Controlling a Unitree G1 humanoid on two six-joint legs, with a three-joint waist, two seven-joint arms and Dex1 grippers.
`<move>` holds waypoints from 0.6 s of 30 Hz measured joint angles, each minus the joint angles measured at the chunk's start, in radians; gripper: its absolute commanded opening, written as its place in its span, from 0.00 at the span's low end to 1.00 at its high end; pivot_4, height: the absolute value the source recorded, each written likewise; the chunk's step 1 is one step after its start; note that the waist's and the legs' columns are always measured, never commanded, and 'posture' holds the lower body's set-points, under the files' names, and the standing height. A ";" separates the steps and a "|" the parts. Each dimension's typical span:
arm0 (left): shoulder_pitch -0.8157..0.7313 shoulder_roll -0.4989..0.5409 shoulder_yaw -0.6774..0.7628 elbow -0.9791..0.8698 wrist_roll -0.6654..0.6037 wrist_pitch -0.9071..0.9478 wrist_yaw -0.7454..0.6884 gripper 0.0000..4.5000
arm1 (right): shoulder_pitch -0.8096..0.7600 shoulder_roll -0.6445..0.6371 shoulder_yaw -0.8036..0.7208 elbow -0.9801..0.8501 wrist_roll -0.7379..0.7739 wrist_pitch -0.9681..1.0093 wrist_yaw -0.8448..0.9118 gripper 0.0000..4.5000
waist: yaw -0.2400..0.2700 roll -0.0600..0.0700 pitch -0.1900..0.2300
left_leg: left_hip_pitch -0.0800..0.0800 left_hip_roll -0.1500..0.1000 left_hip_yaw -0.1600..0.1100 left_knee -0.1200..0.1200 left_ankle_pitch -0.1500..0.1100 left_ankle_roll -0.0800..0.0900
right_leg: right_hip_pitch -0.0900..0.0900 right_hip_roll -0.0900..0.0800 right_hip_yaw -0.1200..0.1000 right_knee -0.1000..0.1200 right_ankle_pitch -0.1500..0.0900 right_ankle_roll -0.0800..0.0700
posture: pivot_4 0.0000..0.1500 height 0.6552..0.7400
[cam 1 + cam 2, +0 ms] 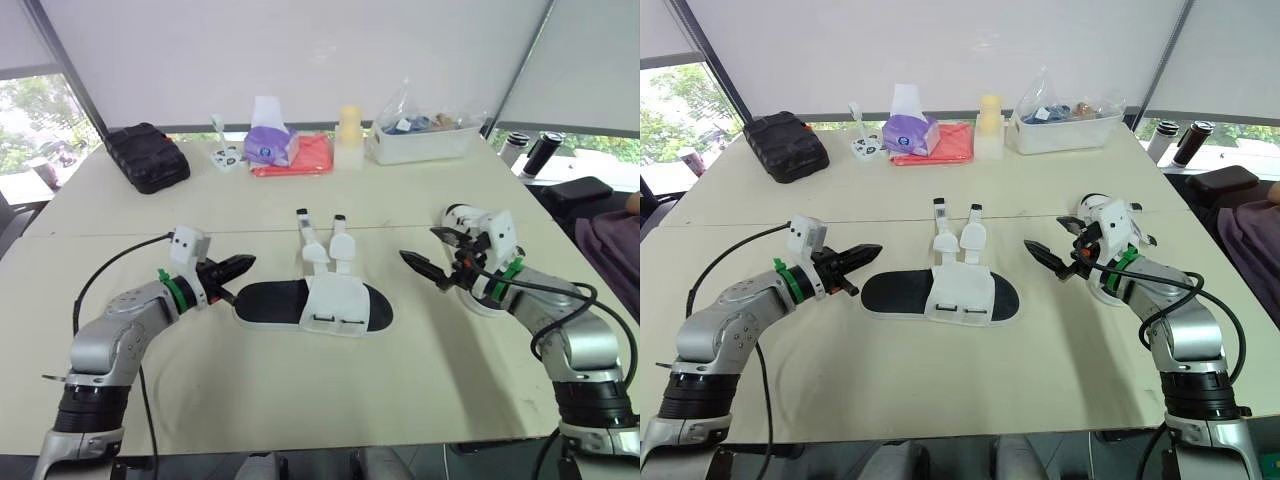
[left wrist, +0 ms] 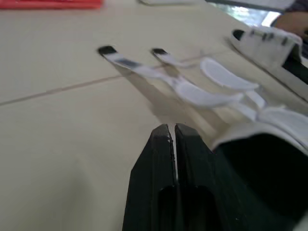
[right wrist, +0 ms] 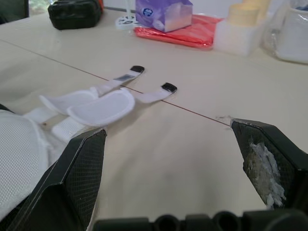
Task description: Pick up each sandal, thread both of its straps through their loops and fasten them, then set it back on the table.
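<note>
**A:** How far along is it?

**B:** Barely begun. Left of the sandal (image 1: 315,305), by its heel, the left gripper (image 1: 245,264) is pinched closed on nothing. The sandal lies flat on the table (image 1: 300,400), and both straps (image 1: 320,240) sprawl loose beyond it, unthreaded.

**A:** And to the sandal's right?

**B:** The right gripper (image 1: 417,243) is spread wide and empty. A second sandal (image 2: 269,45) sits farther right; I can't tell whether its straps are fastened.
</note>
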 measured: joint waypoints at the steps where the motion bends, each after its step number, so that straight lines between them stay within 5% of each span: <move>1: -0.001 0.002 -0.004 0.003 0.005 -0.001 -0.009 0.01 | 0.001 -0.003 0.002 -0.004 0.004 0.012 0.012 1.00 | 0.000 0.000 0.000 | 0.000 0.000 0.000 0.000 0.000 0.000 | 0.000 0.000 0.000 0.000 0.000 0.000 | 1.00 1.00; 4: -0.019 -0.002 -0.005 0.025 0.007 -0.002 -0.017 0.00 | 0.039 -0.023 0.005 -0.043 0.042 0.058 0.050 0.81 | 0.002 0.000 0.000 | 0.000 0.000 0.000 0.000 0.000 0.000 | 0.000 0.000 0.000 0.000 0.000 0.000 | 1.00 1.00; 11: -0.069 -0.015 -0.001 0.082 0.027 -0.021 -0.019 0.00 | 0.125 -0.050 0.022 -0.144 0.080 0.096 0.108 0.01 | 0.000 0.000 0.000 | 0.000 0.000 0.000 0.000 0.000 0.000 | 0.000 0.000 0.000 0.000 0.000 0.000 | 1.00 1.00; 18: -0.138 -0.017 -0.011 0.187 0.074 -0.054 -0.049 0.00 | 0.178 -0.088 0.135 -0.165 0.019 0.057 0.168 0.00 | 0.000 0.000 0.000 | 0.000 0.000 0.000 0.000 0.000 0.000 | 0.000 0.001 0.000 -0.001 0.000 0.000 | 1.00 1.00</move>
